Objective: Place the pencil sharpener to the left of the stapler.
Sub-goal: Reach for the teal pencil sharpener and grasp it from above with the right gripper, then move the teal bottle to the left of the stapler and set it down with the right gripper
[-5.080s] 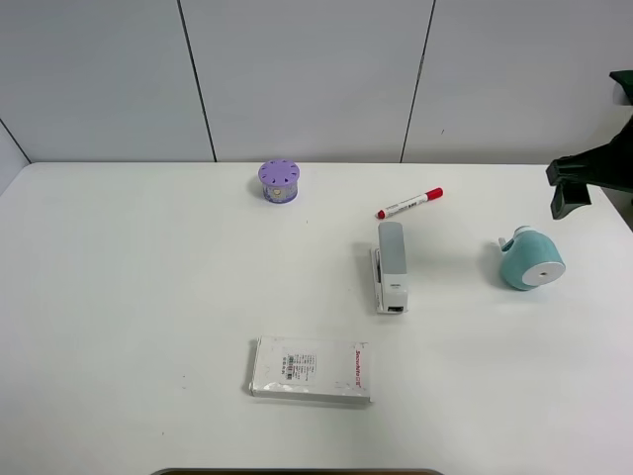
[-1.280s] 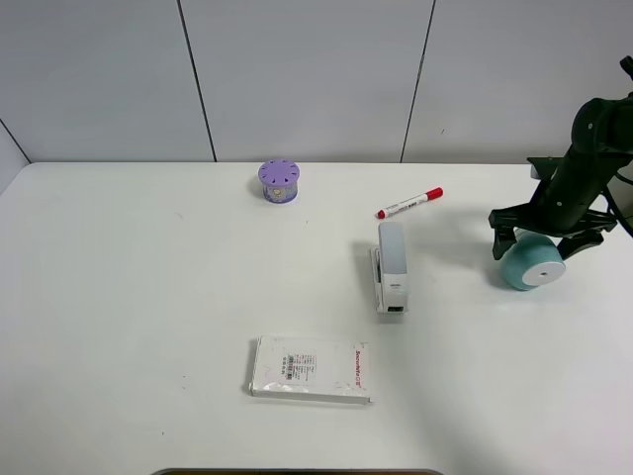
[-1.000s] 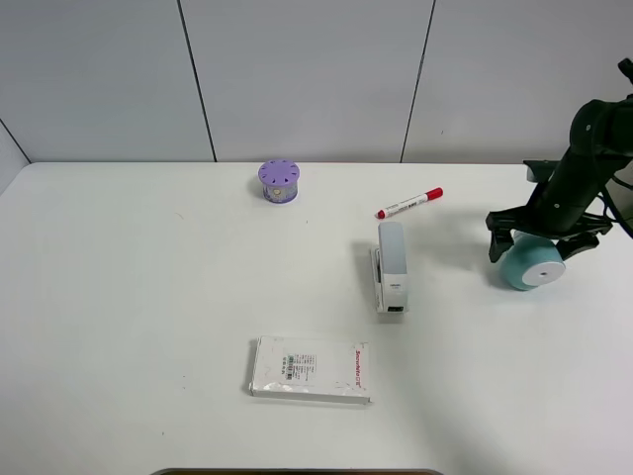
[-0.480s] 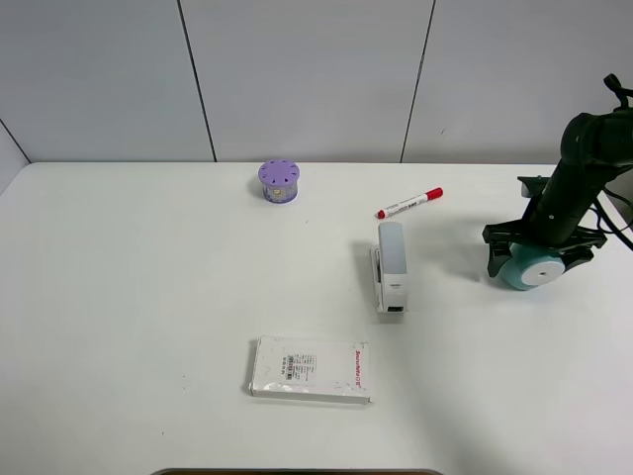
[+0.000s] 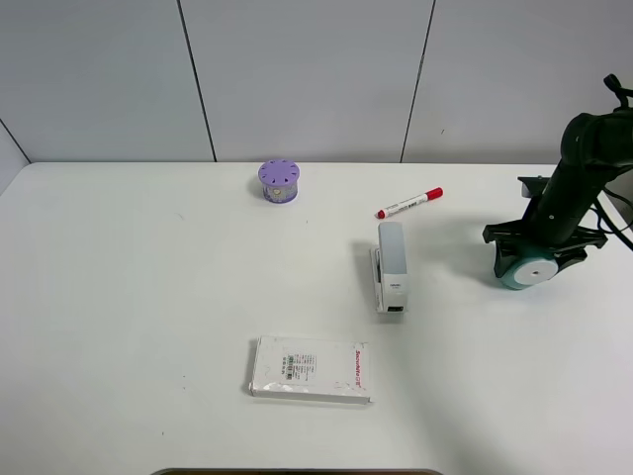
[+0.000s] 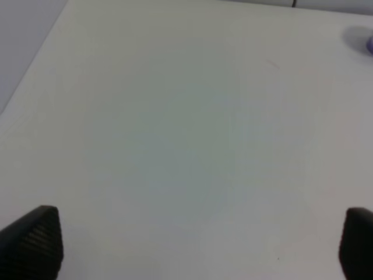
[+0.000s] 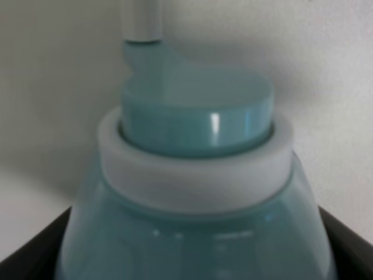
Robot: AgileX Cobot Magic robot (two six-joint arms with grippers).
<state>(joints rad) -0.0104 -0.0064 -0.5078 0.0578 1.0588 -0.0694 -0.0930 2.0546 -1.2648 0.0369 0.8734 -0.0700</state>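
Observation:
The teal pencil sharpener (image 5: 524, 269) lies on the white table at the right, its white round face towards the front. My right gripper (image 5: 535, 252) is down over it. In the right wrist view the black fingers (image 7: 35, 248) sit against both flanks of the sharpener (image 7: 198, 175), which fills the gap. The light-grey stapler (image 5: 391, 265) lies lengthwise near the table's middle, well to the left of the sharpener. My left gripper (image 6: 192, 245) is open over bare table and is out of the high view.
A red-capped white marker (image 5: 409, 203) lies just behind the stapler. A purple cylinder with holes (image 5: 279, 181) stands at the back centre. A flat white packet (image 5: 311, 368) lies near the front. The table's right edge is close to the right arm.
My right gripper came in from the far right and dropped over the sharpener. In the last half second the sharpener shifted slightly left and its white face turned.

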